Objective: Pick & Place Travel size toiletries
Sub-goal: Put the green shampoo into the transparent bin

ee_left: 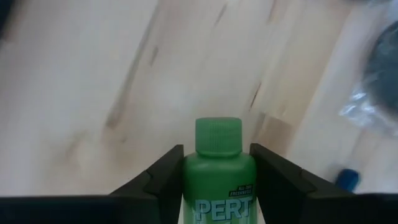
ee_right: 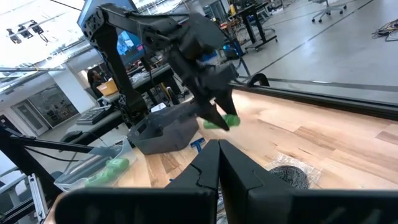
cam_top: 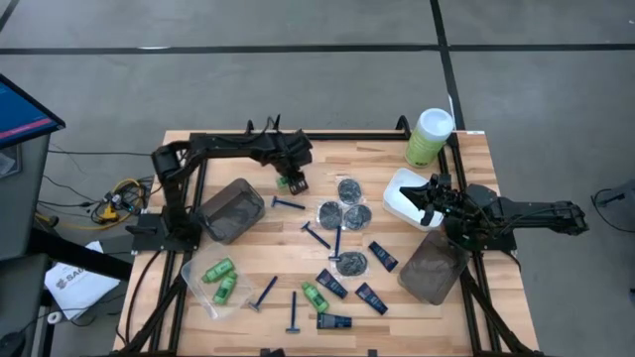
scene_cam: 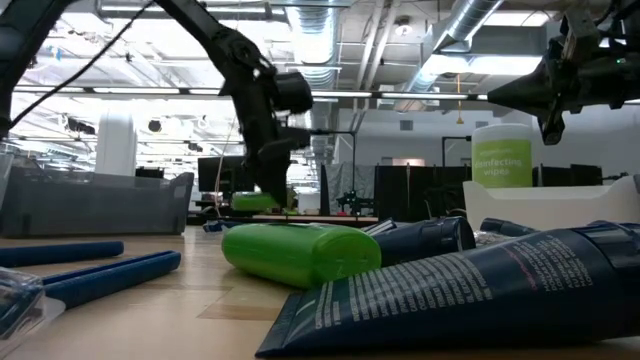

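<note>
My left gripper [cam_top: 291, 179] hangs over the table's far middle, shut on a bright green mini bottle [ee_left: 217, 180]; the same bottle [ee_right: 221, 122] also shows in the right wrist view. My right gripper [cam_top: 433, 194] waits shut above the white tub [cam_top: 402, 198], touching nothing. More toiletries lie flat on the table: blue-handled razors [cam_top: 289, 204], dark round tins [cam_top: 349, 188], dark-blue tubes [cam_top: 382, 256] and another green bottle [cam_top: 315, 296]. Two green bottles [cam_top: 220, 278] rest in a clear tub at the near left. My left gripper pinches the green bottle's body just below the cap [ee_left: 217, 163] between its two fingers [ee_left: 163, 177], which lie along its sides. The cap [ee_left: 217, 135] sticks out past the fingertips. The bottle is lifted clear of the wooden table.
A smoky tub [cam_top: 230, 210] sits just left of my left gripper, and another [cam_top: 432, 266] at the near right. The tall pale-green canister [cam_top: 429, 137] stands at the far right corner. Bare wood shows along the far edge between the arms.
</note>
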Available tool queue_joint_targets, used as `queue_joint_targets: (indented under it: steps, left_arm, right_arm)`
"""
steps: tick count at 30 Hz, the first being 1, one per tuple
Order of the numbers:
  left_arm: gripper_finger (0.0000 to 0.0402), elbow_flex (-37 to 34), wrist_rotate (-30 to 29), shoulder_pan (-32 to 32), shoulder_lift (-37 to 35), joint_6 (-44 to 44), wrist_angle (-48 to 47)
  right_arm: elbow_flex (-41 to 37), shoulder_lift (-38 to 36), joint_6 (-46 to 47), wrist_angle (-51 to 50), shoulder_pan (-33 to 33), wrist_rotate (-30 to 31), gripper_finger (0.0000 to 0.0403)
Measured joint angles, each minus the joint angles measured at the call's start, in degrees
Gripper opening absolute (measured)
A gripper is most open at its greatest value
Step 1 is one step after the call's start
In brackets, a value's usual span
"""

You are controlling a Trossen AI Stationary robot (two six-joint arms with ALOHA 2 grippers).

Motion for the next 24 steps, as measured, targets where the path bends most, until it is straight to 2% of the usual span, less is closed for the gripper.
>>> queue_joint_targets:
  steps: [7, 14, 20, 24]
  left_arm:
    - [0.0159, 0.1, -0.2, -2.9, -9.9, -2.2, -2.4]
    - [0.0162, 0.1, 0.2, -10.0, -20.9, -8.7, -12.8]
    - [0.0158, 0.2, 0.5, -19.7, -27.9, -19.5, -21.8]
    - [0.0158, 0.2, 2.2, -27.2, -31.2, -30.2, -28.3]
  right_arm:
    - [0.0, 0.0, 0.0, 0.0, 0.0, 0.0, 0.0]
    - [0.0, 0.0, -0.2, -0.2, 0.0, 0.0, 0.0]
    - [0.0, 0.0, -0.2, -0.7, -0.7, 0.2, 0.0]
    - [0.0, 0.0, -0.1, -1.0, -1.2, 0.2, 0.0]
